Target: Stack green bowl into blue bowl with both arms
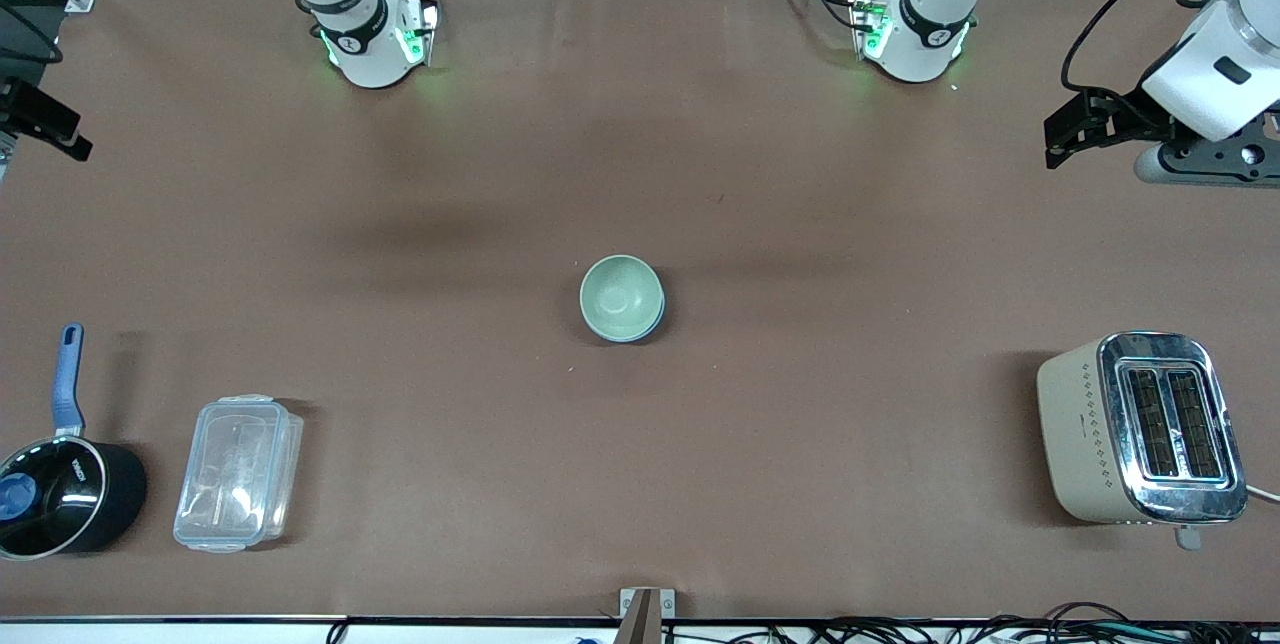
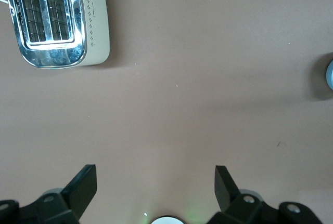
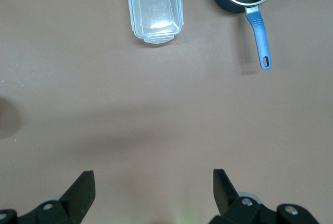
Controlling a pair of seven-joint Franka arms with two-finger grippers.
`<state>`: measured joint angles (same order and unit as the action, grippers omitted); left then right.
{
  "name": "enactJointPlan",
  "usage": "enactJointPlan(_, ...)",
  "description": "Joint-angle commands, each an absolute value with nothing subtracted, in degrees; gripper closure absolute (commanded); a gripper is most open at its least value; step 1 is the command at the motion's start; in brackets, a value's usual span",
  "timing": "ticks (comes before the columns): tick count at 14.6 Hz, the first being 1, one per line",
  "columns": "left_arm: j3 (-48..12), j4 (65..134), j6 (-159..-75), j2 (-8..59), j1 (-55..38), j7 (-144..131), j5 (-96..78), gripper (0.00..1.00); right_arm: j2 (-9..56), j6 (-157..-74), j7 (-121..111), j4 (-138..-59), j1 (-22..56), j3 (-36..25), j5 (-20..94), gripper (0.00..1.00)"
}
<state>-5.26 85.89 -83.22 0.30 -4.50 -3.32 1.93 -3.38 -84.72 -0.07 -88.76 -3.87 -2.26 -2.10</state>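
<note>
The green bowl (image 1: 620, 296) is sitting nested in the blue bowl (image 1: 655, 316) mid-bench, well apart from the left end effector (image 2: 156, 187) and right end effector (image 3: 154, 187), both hovering open-fingered over bare bench (image 1: 800, 444).

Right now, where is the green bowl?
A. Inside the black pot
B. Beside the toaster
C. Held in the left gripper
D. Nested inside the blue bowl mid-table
D: the green bowl sits in the blue bowl, whose rim shows beneath it, and both grippers are open and empty.
</note>
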Motion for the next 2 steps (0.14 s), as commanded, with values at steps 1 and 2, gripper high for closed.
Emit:
enactJointPlan(1,-5.4,84.2,-83.4,1.1,-4.2,-2.6,0.7,0.0,-1.9,-84.2,0.4,-86.7,-7.9,2.3,-1.0,0.0)
enactJointPlan(2,-5.4,84.2,-83.4,1.1,-4.2,-2.6,0.7,0.0,-1.6,-84.2,0.4,-86.5,-6.1,0.2,-1.1,0.0)
